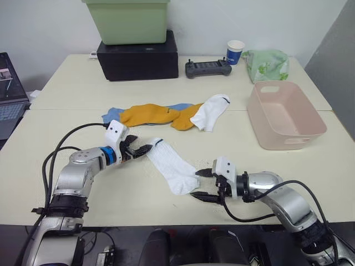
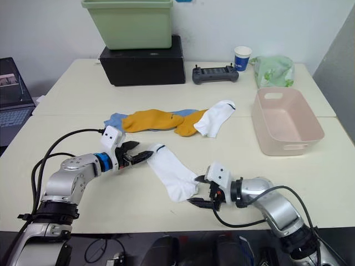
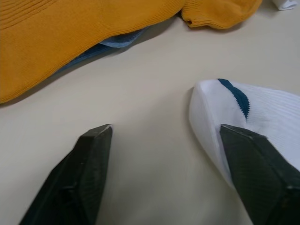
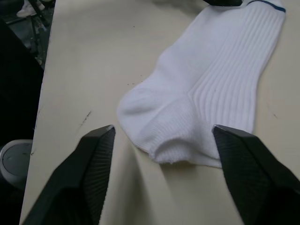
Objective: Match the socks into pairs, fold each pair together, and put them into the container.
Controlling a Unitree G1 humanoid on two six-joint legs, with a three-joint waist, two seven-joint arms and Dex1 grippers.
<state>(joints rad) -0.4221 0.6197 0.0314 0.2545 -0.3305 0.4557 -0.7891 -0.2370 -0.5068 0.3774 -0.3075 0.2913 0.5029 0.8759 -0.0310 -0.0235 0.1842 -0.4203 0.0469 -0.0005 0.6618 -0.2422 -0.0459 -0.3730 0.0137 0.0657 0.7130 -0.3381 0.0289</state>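
A cream table fills most of the left eye view, from the upper middle to the lower edge. At the top centre a light green tub sits on a black box. At the right of the frame, resting on the table, stands the pale pink basket, which holds no socks. At the far left edge is an open laptop. Across the centre of the frame lies a heap of socks: two mustard-orange socks lie over light blue socks that peek out at the heap's left end, and a white sock touches the heap's right end. Below the heap, in the lower middle, a second white sock lies flat by itself, slanting from upper left to lower right, its dark-marked cuff at the upper left. My left gripper is at that cuff, fingers spread wide and holding nothing; one fingertip lies against the cuff edge. My right gripper is at the sock's toe end, jaws wide apart and empty, the toe between them. Behind the heap, in the upper middle, lie a dark handheld controller, a blue-and-white paper cup and a crumpled green bag.
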